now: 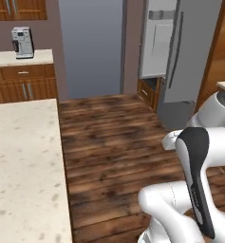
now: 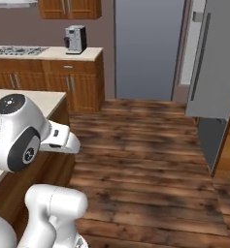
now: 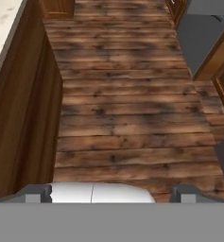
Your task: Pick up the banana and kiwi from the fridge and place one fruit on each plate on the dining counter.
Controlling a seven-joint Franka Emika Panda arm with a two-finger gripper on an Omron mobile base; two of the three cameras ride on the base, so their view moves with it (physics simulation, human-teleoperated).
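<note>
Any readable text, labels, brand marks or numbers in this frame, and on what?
None can be read.
The dark strip on the white robot arm carries a small pale mark, too blurred to read.
The silver coffee machine on the beige back counter shows no legible label.

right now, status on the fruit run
Jaws open, nothing held, over the wood floor. Fridge ahead with its doors shut, fruit unseen. Dining counter alongside. Floor path to the fridge looks free.
</note>
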